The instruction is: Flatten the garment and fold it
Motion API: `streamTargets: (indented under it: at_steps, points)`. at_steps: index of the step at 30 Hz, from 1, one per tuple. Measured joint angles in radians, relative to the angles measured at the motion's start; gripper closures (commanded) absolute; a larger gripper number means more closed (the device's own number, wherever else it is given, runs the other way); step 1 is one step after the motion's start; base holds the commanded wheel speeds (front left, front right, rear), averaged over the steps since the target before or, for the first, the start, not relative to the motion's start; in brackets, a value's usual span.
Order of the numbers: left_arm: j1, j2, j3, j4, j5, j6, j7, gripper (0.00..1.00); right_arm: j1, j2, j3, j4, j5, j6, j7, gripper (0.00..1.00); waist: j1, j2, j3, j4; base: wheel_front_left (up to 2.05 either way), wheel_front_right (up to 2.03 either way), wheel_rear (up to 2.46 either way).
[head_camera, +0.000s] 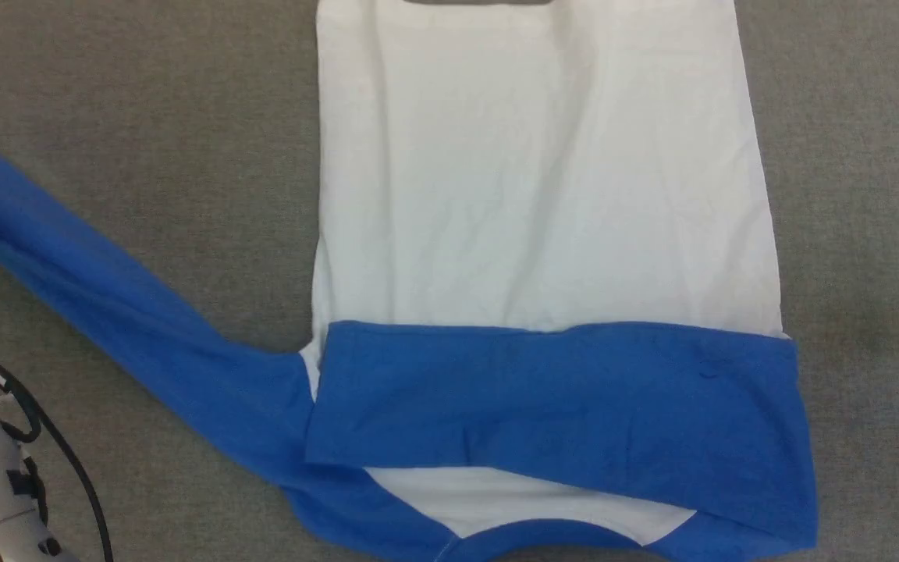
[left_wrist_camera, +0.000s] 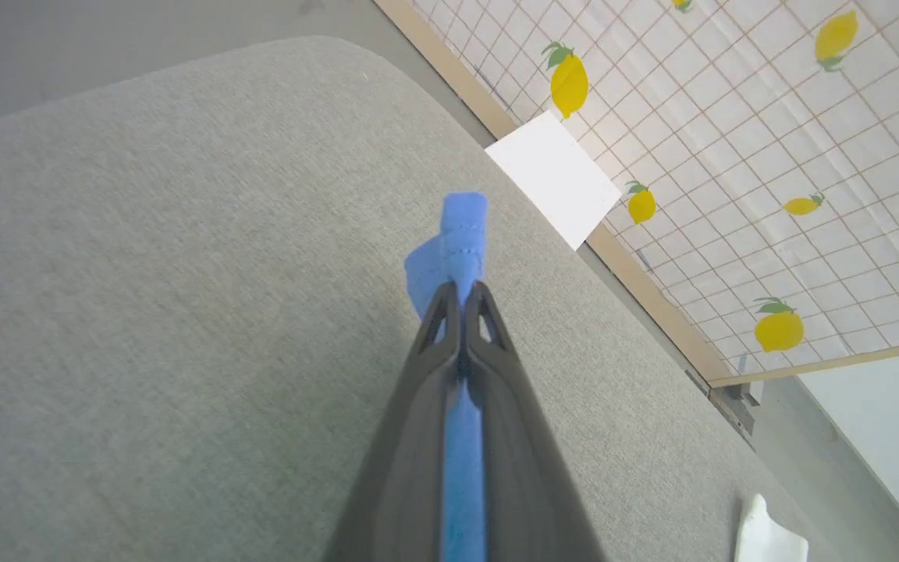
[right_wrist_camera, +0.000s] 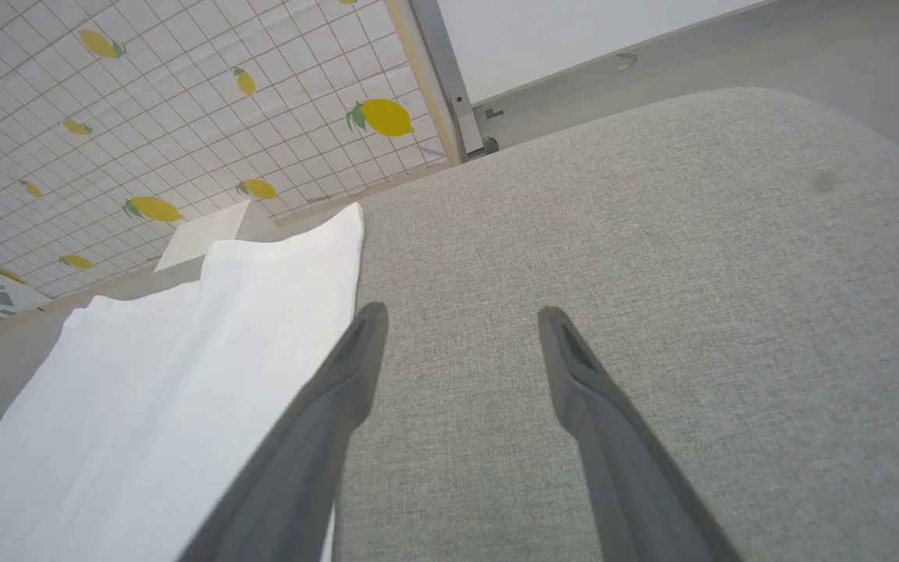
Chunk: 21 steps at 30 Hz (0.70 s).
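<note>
The garment (head_camera: 543, 195) lies flat on our grey fabric desk (head_camera: 145, 156), its blue sleeve (head_camera: 106, 289) stretched toward 9 o'clock, pinched in our clenched left gripper (left_wrist_camera: 461, 300). Our right gripper (right_wrist_camera: 459, 324) hangs released at the garment's 3 o'clock. A lemon-print wall (left_wrist_camera: 730, 117) stands beyond.

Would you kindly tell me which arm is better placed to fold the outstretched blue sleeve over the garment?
Left. The left pincer is shut on the sleeve, while the right pincer hangs open and empty over the grey surface beside the garment.

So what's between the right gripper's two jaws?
Only bare grey cushion, seen in the right wrist view. The right gripper is open, the garment off to its side.
</note>
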Motion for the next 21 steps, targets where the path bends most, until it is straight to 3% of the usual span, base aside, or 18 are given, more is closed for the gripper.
streamTargets:
  at_steps: [6,12,16,21]
  points:
    - [0.044,0.02,-0.012,-0.042,-0.015,-0.084,-0.063,1.0,0.037,0.044,0.002,0.007,-0.024,0.0,0.015,0.0,0.0,0.0,-0.112,0.04,0.0,0.0,0.0]
    - [0.121,-0.076,-0.147,-0.105,0.022,-0.14,-0.079,1.0,0.076,0.07,-0.007,0.008,-0.038,0.0,0.026,0.0,0.0,0.0,-0.198,0.057,0.0,0.0,0.0]
    - [0.206,-0.152,-0.276,-0.18,0.038,-0.177,-0.081,1.0,0.097,0.087,-0.013,0.006,-0.046,0.0,0.031,0.0,0.0,0.0,-0.249,0.057,0.0,0.0,0.0]
    - [0.294,-0.202,-0.559,-0.233,0.019,-0.194,-0.063,1.0,0.128,0.105,-0.025,0.002,-0.054,0.0,0.039,0.0,-0.0001,0.0,-0.294,0.047,0.0,0.0,0.0]
